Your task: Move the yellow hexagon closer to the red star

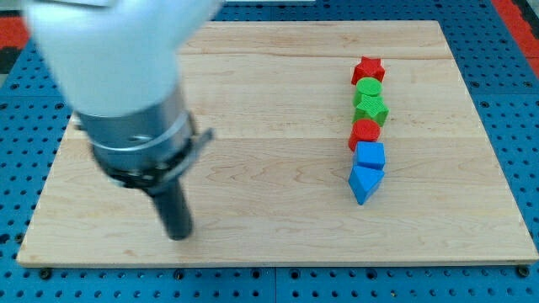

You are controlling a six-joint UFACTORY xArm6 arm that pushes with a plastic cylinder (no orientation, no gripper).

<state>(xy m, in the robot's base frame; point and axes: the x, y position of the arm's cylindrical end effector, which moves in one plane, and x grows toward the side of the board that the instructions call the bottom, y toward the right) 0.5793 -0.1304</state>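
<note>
The red star (368,69) lies at the top of a column of blocks on the view's right side of the wooden board (269,210). No yellow hexagon shows anywhere; the arm's bulk covers the board's upper left. My tip (178,236) rests on the board at the lower left, far to the left of all the visible blocks and touching none of them.
Below the red star, in one touching column, lie a green round block (368,87), a green block of unclear shape (371,108), a red rounded block (365,132), a blue block (370,155) and a blue triangle (363,183). Blue pegboard surrounds the board.
</note>
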